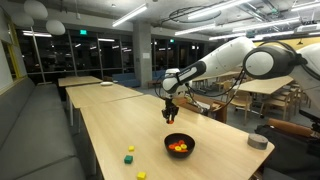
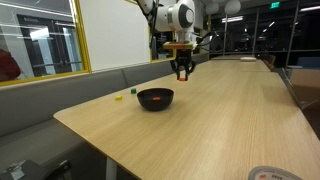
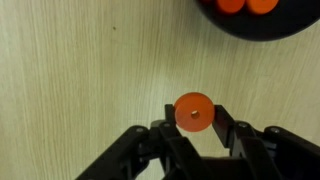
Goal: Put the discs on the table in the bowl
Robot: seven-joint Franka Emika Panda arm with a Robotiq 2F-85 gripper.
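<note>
While hanging above the bench (image 3: pixel 80 70), clamps the gripper (image 3: pixel 194 120) on one orange disc (image 3: pixel 193 108) (flat face up in the wrist view), at seven o'clock from the black bowl (image 3: pixel 250 27), with other orange discs (image 3: pixel 262 5) lying inside.

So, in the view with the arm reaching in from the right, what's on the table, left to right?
Small green and yellow blocks → round black bowl → grey roll of tape. The gripper, shut on an orange disc, hangs above the table, so I skip it.
</note>
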